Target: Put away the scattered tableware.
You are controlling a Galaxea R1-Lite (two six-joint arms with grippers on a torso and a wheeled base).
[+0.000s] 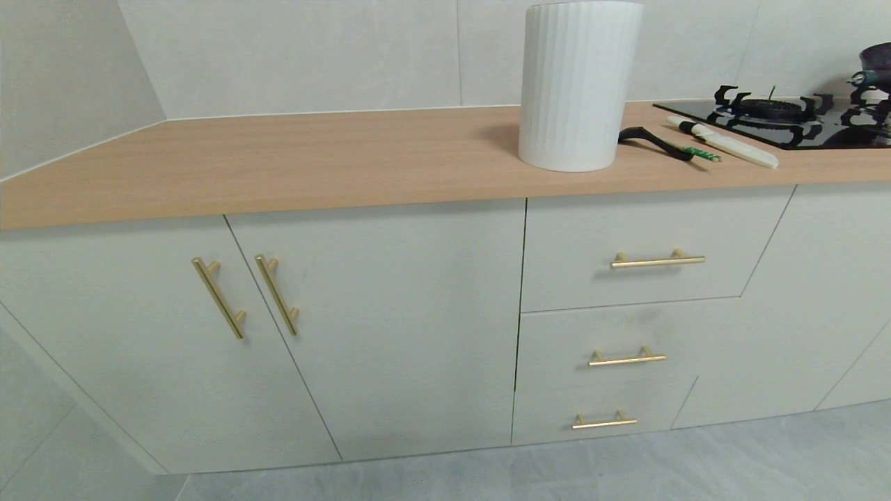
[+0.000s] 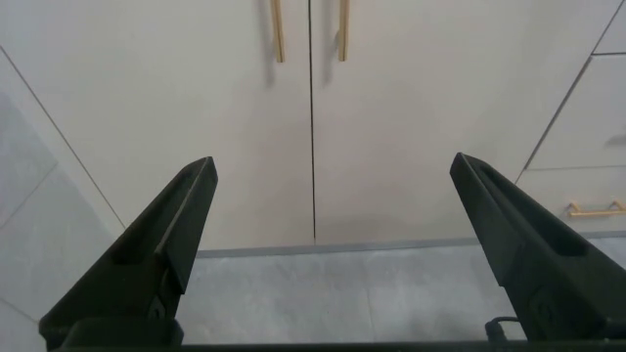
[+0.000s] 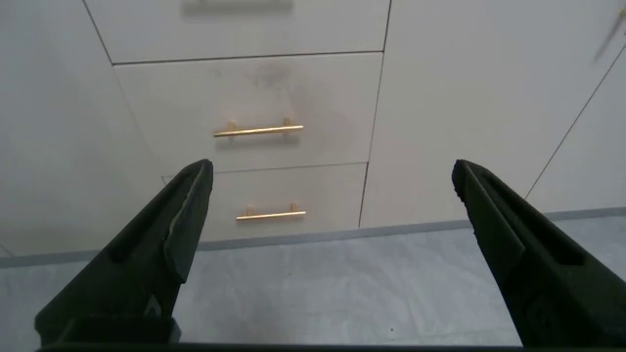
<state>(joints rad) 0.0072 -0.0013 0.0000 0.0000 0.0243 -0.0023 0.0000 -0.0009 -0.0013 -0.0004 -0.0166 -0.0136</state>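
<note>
On the wooden countertop (image 1: 278,156), right of a tall white ribbed container (image 1: 578,83), lie a black-handled utensil (image 1: 654,142), a thin green-handled piece (image 1: 702,153) and a long cream-coloured utensil (image 1: 731,145). My left gripper (image 2: 328,176) hangs low, open, facing the two cabinet doors (image 2: 313,127) and holding nothing. My right gripper (image 3: 333,181) is also open and empty, in front of the lower drawers (image 3: 259,108).
A black gas hob (image 1: 786,118) with a dark pot (image 1: 876,59) sits at the counter's far right. Below are two doors with gold handles (image 1: 217,296) and a stack of three drawers (image 1: 626,250). Grey floor tiles (image 1: 626,466) run along the cabinet base.
</note>
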